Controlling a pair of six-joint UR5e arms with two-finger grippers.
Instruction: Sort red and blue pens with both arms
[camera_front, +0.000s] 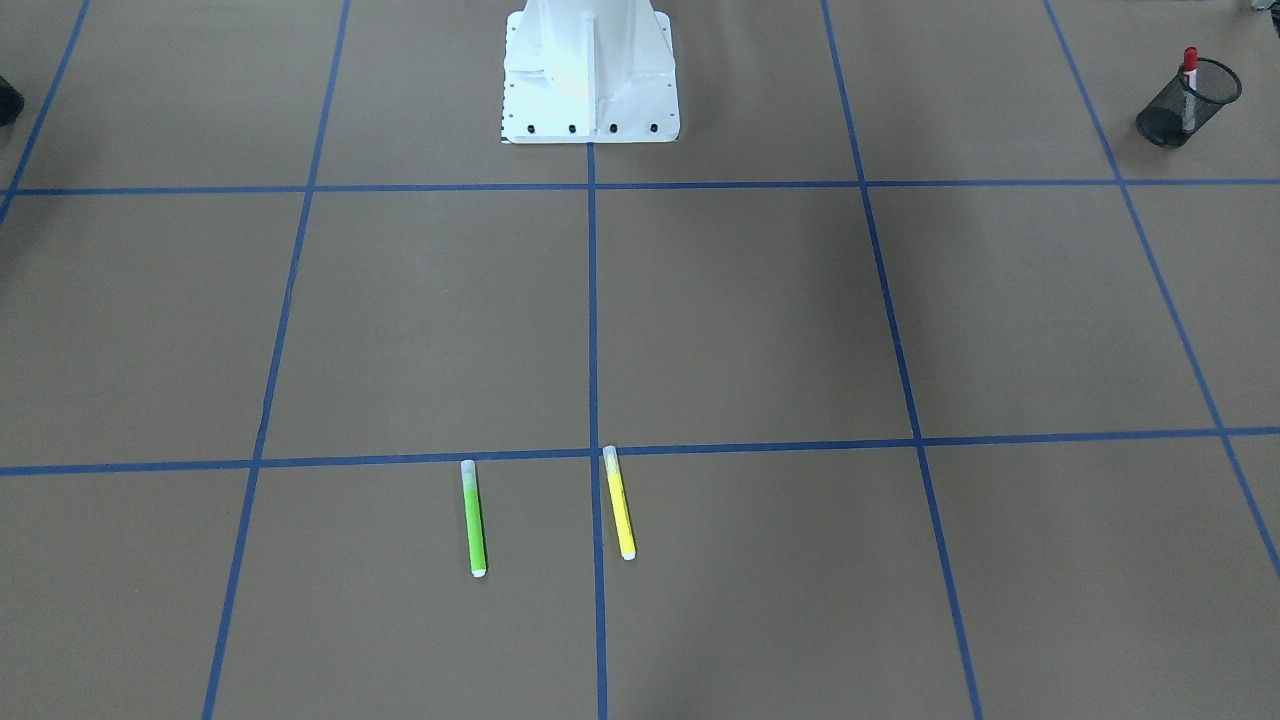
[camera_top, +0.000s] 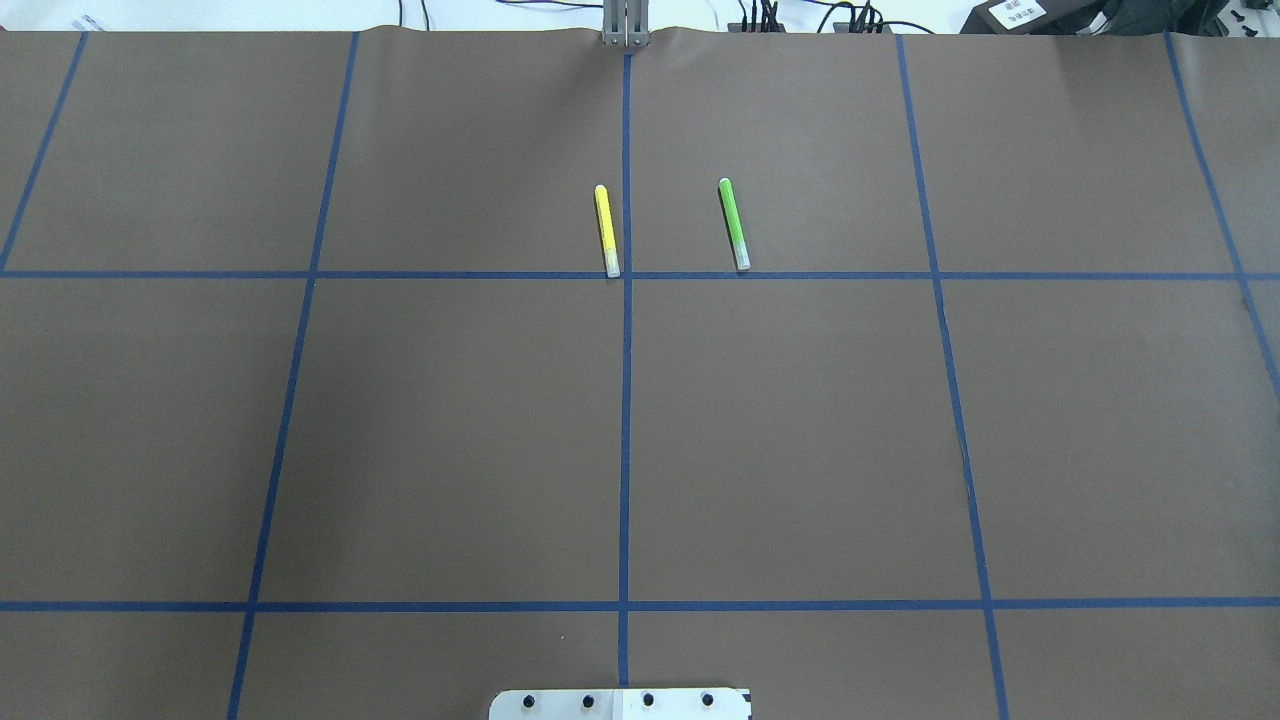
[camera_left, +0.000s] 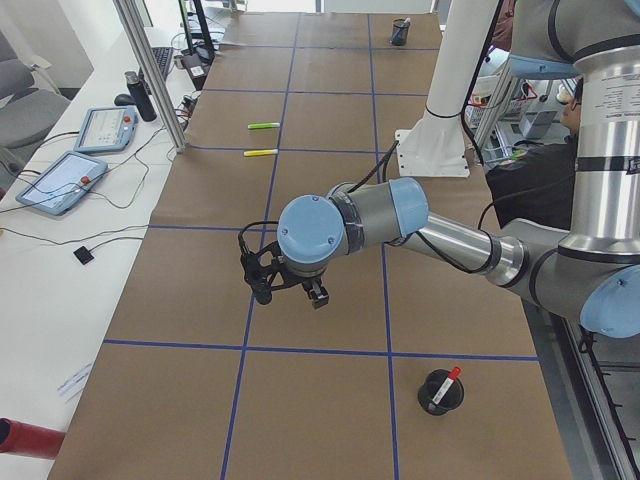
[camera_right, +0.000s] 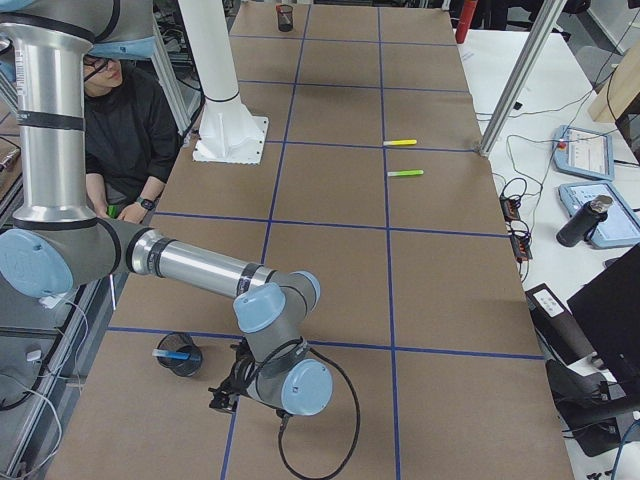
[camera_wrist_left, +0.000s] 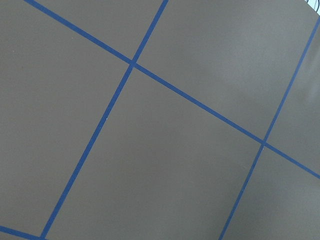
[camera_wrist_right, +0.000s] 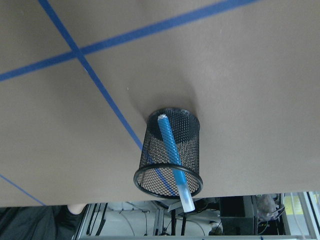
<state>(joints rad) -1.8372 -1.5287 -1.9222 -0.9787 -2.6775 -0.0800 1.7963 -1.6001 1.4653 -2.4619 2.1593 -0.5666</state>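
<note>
The red pen (camera_front: 1189, 68) stands in a black mesh cup (camera_front: 1190, 105) at the table's end on my left; it also shows as the red pen (camera_left: 449, 381) in the side view. The blue pen (camera_wrist_right: 172, 150) leans in a second mesh cup (camera_wrist_right: 170, 152) at my right end, seen too as the blue pen (camera_right: 172, 353). My left gripper (camera_left: 290, 296) hangs over bare table, apart from its cup. The right gripper (camera_right: 226, 394) hovers just beside the blue pen's cup. Both show only in side views; the left one is open, but I cannot tell whether the right one is open or shut.
A green marker (camera_top: 734, 224) and a yellow marker (camera_top: 606, 230) lie side by side at the far middle of the table. The white pedestal (camera_front: 590, 75) stands at the robot's base. A seated person (camera_right: 125, 120) is beside the table. Tablets (camera_left: 60, 180) lie beyond the far edge.
</note>
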